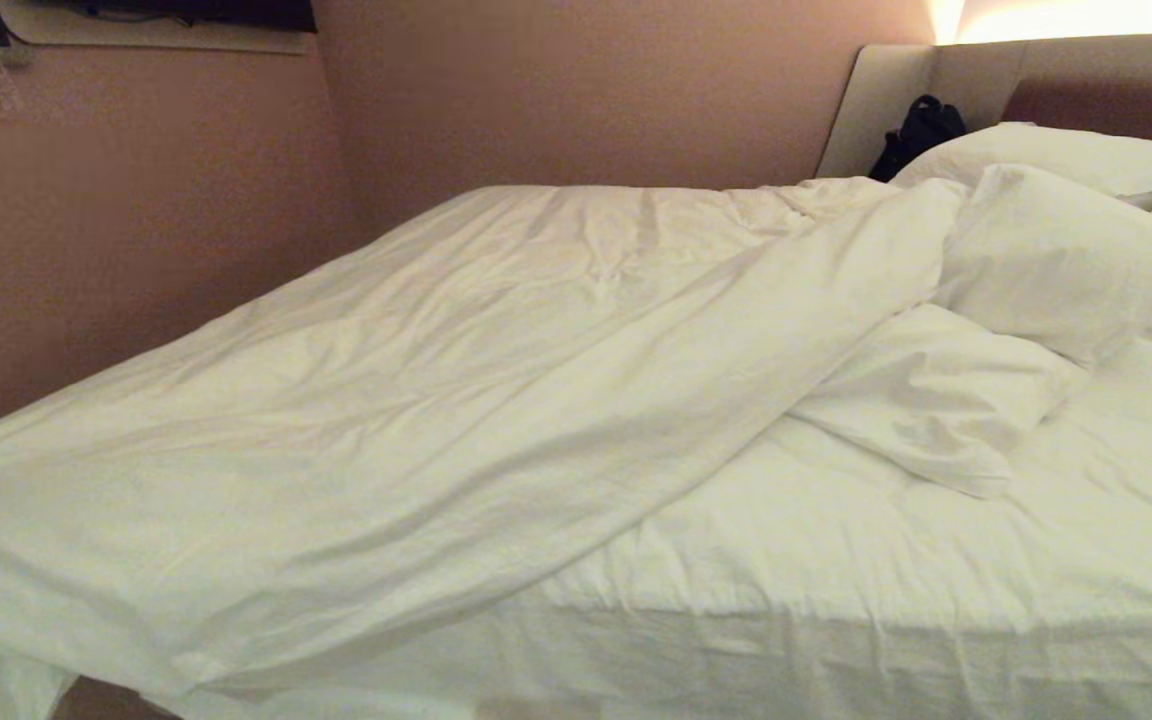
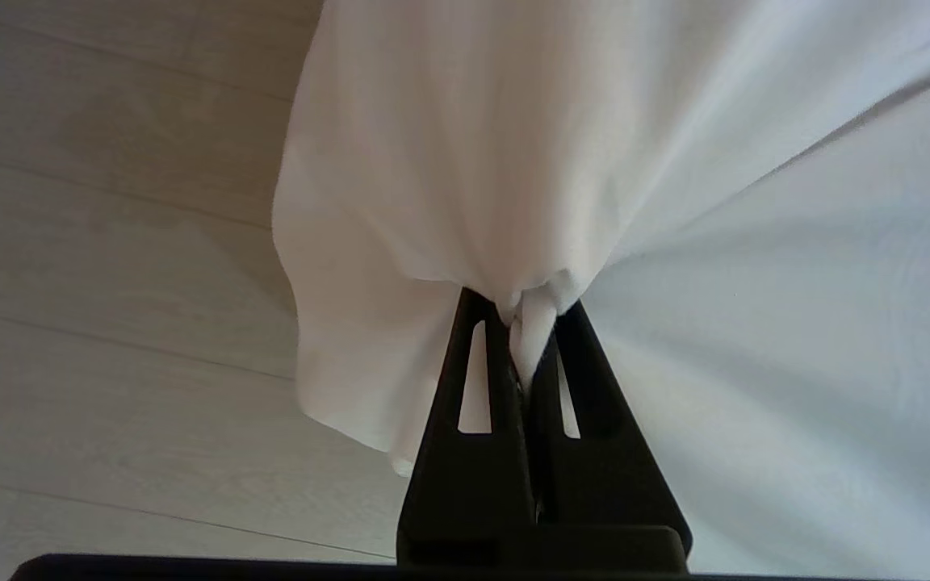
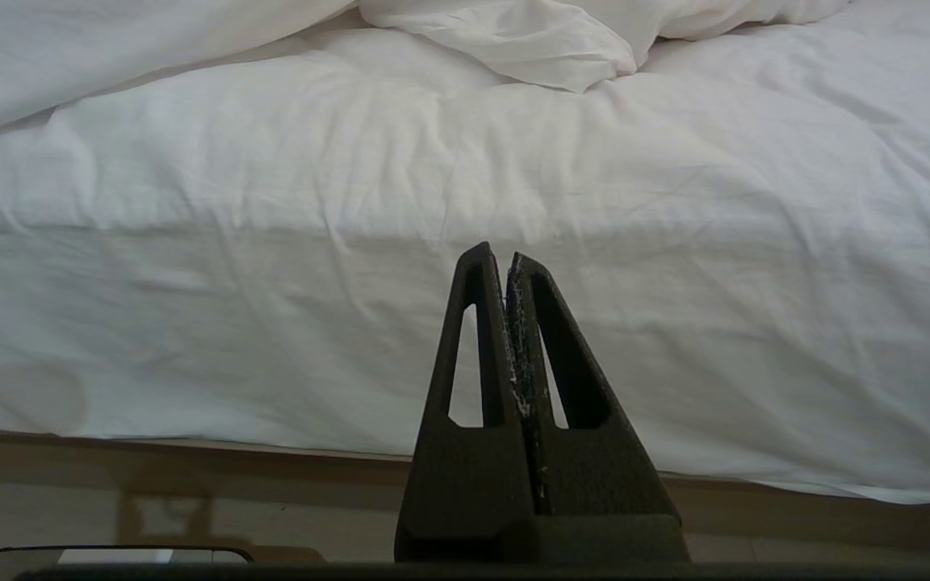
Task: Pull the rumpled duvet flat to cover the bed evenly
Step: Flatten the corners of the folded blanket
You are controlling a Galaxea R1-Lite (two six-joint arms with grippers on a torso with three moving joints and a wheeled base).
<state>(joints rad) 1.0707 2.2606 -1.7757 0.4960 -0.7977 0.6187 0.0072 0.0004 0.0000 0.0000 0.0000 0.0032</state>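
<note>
Diagonally, the duvet (image 1: 416, 400) lies across the far side of the bed (image 1: 936, 590), its near corner hanging past the foot. The left gripper (image 2: 528, 311) pinches that corner's fabric above the floor (image 2: 110, 242). The right gripper (image 3: 497, 262), fingers pressed together and empty, points at the mattress side.

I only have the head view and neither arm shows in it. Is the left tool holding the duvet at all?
Observer: Yes. In the left wrist view the left tool is shut on a bunched fold of the duvet.
Operator: Where is that fold hanging?
Observer: Beyond the bed, over the pale plank floor.
Operator: And the right tool?
Observer: The right tool is shut and empty, aimed at the side of the bed, not touching it.
</note>
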